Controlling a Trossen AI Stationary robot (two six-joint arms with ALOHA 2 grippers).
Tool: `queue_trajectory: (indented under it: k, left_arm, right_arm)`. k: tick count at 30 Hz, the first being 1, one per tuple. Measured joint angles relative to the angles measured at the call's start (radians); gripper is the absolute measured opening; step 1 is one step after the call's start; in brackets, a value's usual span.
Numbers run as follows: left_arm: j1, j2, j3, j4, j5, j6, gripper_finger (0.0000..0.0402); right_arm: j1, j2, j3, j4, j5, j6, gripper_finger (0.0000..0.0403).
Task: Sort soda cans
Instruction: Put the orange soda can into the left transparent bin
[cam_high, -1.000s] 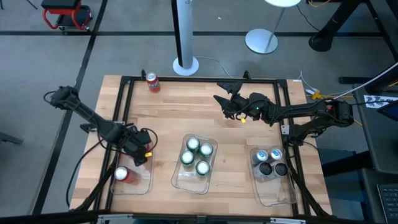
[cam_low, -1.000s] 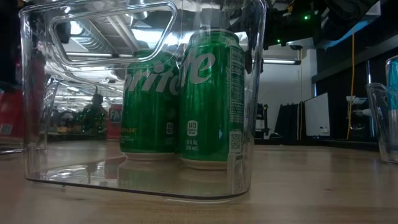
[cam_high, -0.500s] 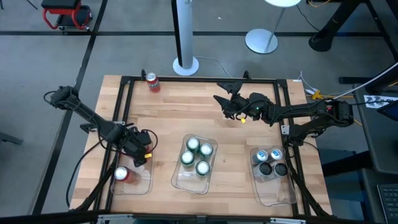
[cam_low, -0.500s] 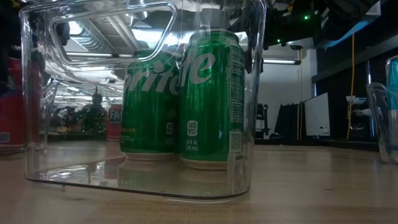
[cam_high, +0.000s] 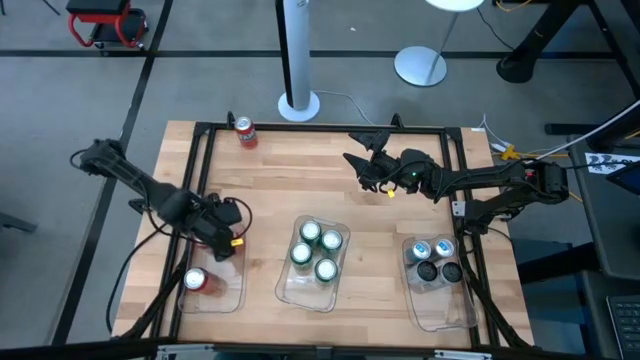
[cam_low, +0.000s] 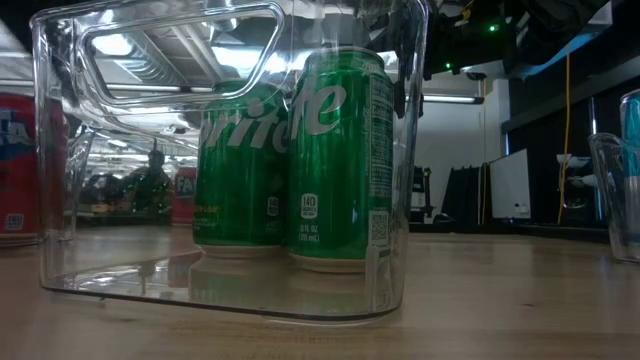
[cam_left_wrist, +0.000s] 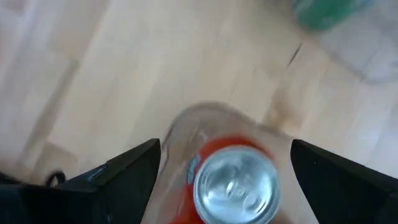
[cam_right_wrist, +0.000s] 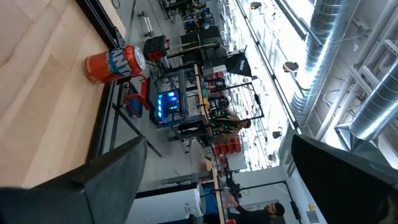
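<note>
Left end effector (cam_high: 228, 247) wide above red can (cam_high: 195, 280) | right end effector (cam_high: 357, 150) wide, mid-table

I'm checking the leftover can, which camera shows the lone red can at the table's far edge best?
The right wrist view: the lone red can shows its label, unobstructed. The high view shows it small, from above. The low view shows only a red sliver behind the clear tray; the left wrist view misses it.

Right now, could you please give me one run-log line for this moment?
left gripper: open above red can in left tray | right gripper: open, waiting | stray red can: far edge
</note>
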Motion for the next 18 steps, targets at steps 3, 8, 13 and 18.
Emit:
queue_trajectory:
  k: [3,8,13,18]
  left_arm:
    - [0.035,0.0,0.068,0.002,-0.069,0.052,0.0347]
    - [0.134,0.0,0.172,0.014,-0.251,0.146,0.0347]
    - [0.278,0.0,0.214,0.014,-0.289,0.204,0.0347]
    - [0.449,0.0,0.214,0.028,-0.285,0.347,0.0347]
  right_arm:
    - [0.0,0.0,0.0,0.0,0.0,0.0,0.0399]
    - [0.0,0.0,0.0,0.0,0.0,0.019,0.0399]
    - [0.0,0.0,0.0,-0.001,0.0,0.021,0.0399]
    - [0.0,0.0,0.0,-0.002,0.0,0.021,0.0399]
